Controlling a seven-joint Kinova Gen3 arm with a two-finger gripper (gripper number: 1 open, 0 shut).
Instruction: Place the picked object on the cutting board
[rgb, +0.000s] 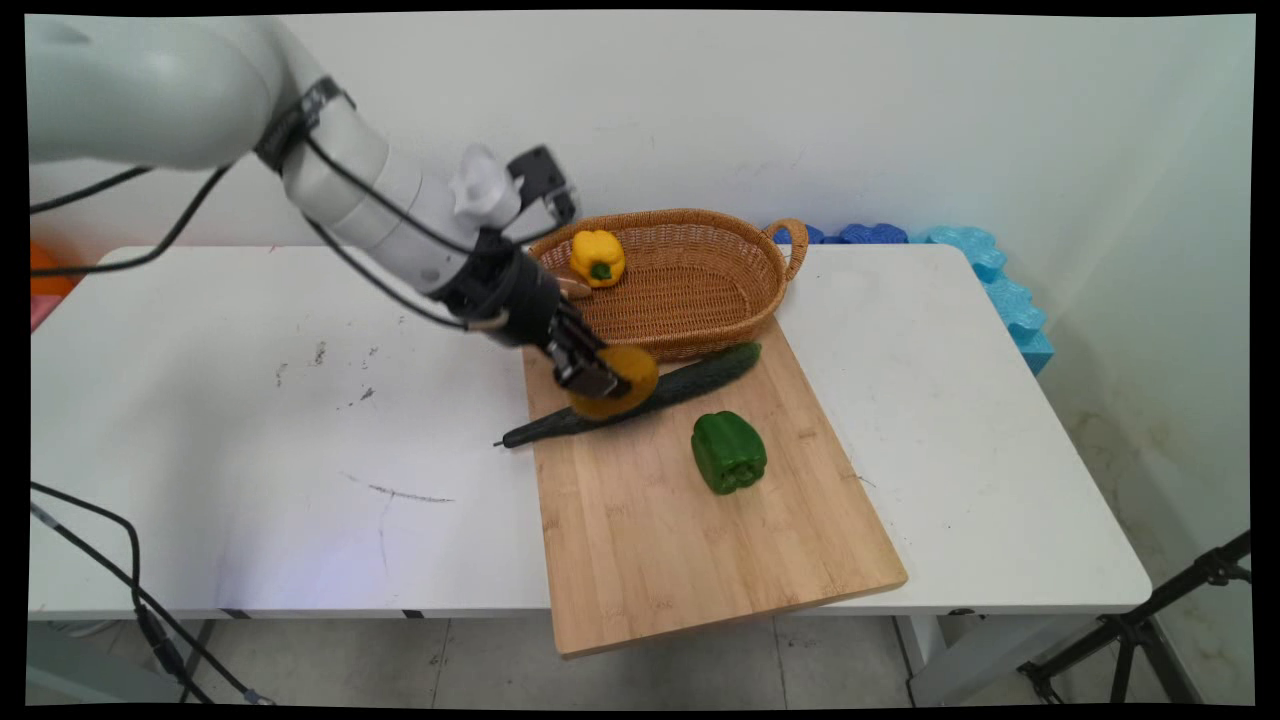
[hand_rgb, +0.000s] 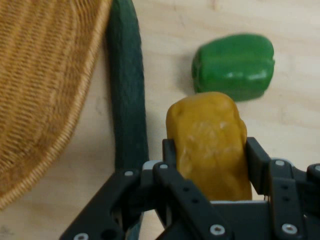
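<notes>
My gripper (rgb: 600, 378) (hand_rgb: 210, 150) is shut on an orange-yellow, potato-like lump (rgb: 622, 382) (hand_rgb: 210, 142), held just above the wooden cutting board (rgb: 690, 530) near its far left corner. Under and beside the lump lies a long dark green cucumber (rgb: 690, 380) (hand_rgb: 127, 100), stretched across the board's far end. A green bell pepper (rgb: 729, 452) (hand_rgb: 234, 65) rests on the board to the right of the lump. A woven basket (rgb: 700, 300) (hand_rgb: 40, 85) stands right behind the cucumber, with a yellow bell pepper (rgb: 598, 257) inside at its left end.
The board overhangs the table's near edge (rgb: 700, 625). Blue foam pieces (rgb: 1000, 290) lie along the wall at the table's far right. Black cables (rgb: 130, 580) hang at the left near corner, and a tripod leg (rgb: 1150, 620) stands off the table at right.
</notes>
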